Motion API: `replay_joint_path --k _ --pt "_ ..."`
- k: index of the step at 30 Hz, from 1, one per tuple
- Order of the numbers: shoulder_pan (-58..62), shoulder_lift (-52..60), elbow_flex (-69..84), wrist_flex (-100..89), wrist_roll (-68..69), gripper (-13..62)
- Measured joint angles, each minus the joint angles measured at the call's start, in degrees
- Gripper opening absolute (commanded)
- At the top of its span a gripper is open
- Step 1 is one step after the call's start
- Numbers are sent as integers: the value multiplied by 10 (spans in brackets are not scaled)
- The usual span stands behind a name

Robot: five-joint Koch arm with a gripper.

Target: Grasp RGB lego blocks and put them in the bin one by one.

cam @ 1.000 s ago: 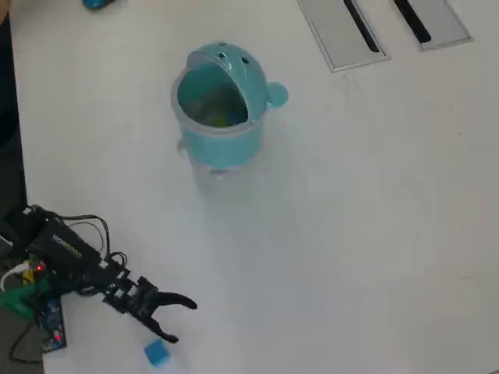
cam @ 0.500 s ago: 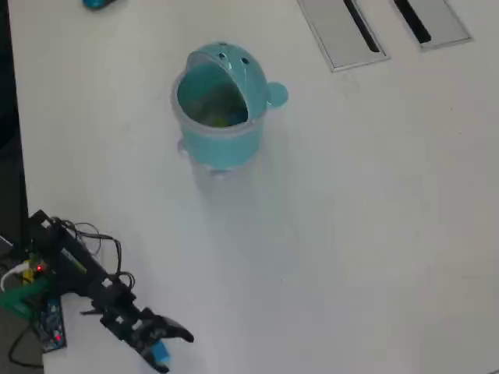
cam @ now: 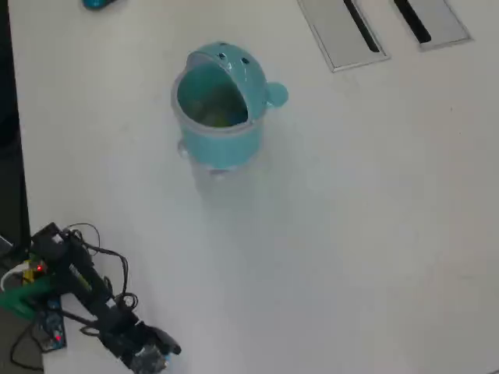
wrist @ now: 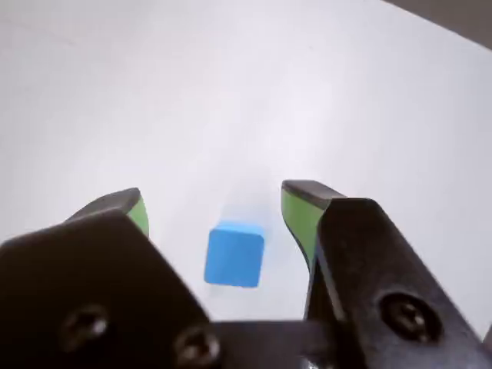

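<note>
Bin [cam: 222,125] stands upper centre of table [cam: 351,234], lid swung back; yellow-green patch inside suggests block already deposited, red one not discernible. Blue block [wrist: 234,254] lies on table below claw [wrist: 219,211] fingers, touching neither. Claw open wide, holding nothing. Remaining, by judgement: lower, close, lift, carry to bin.

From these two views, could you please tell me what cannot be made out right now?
- Blue block: hidden in the overhead view by the hand over it; the fingers are clear of it in the wrist view.
- Bin contents: a blurred yellow-green patch inside, too small to identify in the overhead view.
- Red block: not seen in either view.
</note>
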Motion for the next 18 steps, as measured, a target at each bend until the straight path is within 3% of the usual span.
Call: replay_joint_path --k 18 --pt "0 -76 62 22 18 344"
